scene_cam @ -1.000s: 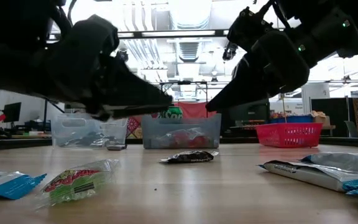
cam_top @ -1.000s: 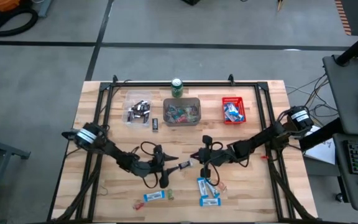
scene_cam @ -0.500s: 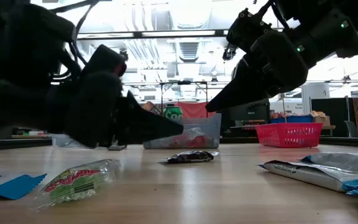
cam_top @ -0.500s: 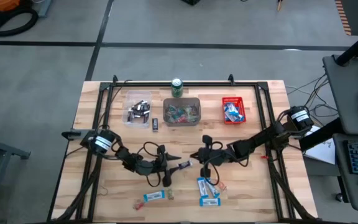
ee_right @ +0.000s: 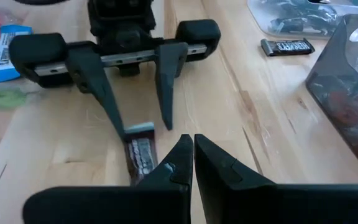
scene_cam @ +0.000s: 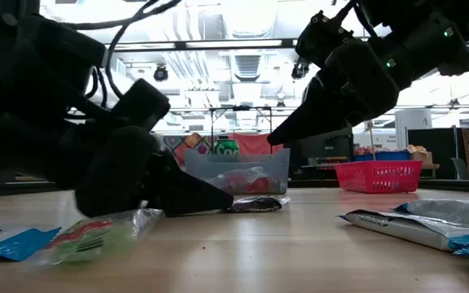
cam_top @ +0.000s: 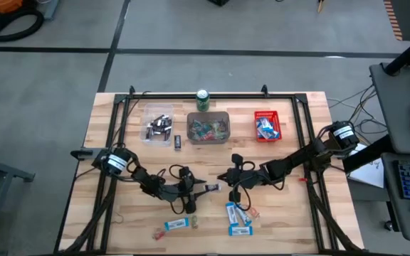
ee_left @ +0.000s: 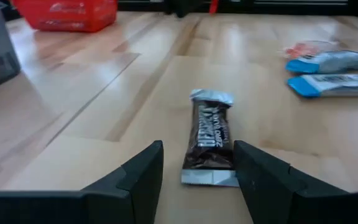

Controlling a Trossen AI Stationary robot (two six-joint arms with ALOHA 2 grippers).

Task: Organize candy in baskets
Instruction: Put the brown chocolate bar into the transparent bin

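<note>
Dark bar: light, crinkly, slippery wrapper; pinch across middle. Left gripper part open, empty; right gripper shut, empty.

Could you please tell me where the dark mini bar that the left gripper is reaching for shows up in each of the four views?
High view: dark mini bar at table centre, just off the open left gripper.
Low view: lying flat mid-picture, at the left gripper's tip.
Left wrist view: centre, just ahead of the two spread fingers.
Right wrist view: low, left of centre, partly hidden by the shut right gripper.
Shared landmark: the red slotted basket, except in the right wrist view.
</note>
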